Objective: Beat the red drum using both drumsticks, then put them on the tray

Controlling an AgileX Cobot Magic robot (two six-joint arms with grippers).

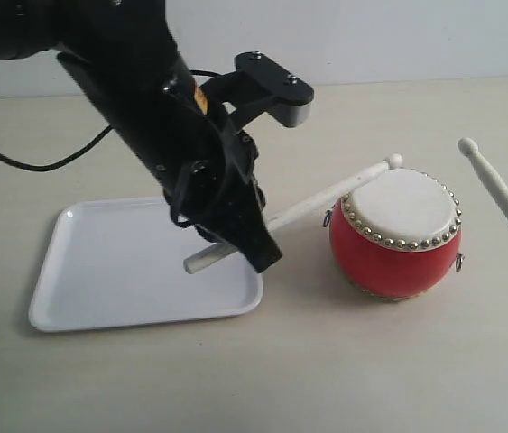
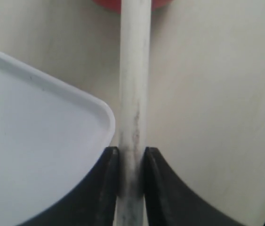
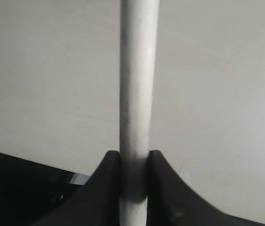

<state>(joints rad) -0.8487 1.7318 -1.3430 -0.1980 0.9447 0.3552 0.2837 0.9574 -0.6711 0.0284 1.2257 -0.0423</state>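
Note:
The red drum (image 1: 398,236) with its cream skin and brass studs stands right of the white tray (image 1: 100,271). My left gripper (image 1: 235,239) is shut on one drumstick (image 1: 326,194), held over the tray's right edge; its rounded tip rests at the drum's far rim. Between the black fingers the same drumstick (image 2: 133,94) shows, with the tray corner (image 2: 38,141) beside it and a sliver of the drum (image 2: 111,4) beyond. The second drumstick (image 1: 502,194) slants up at the right edge, clear of the drum. My right gripper (image 3: 133,162) is shut on that drumstick (image 3: 137,80); the gripper itself is outside the exterior view.
The left arm's black body (image 1: 145,99) and a cable (image 1: 28,162) reach over the table's back left. Pale tabletop (image 1: 326,361) surrounds drum and tray. A dark edge (image 3: 19,188) fills one corner of the right wrist view.

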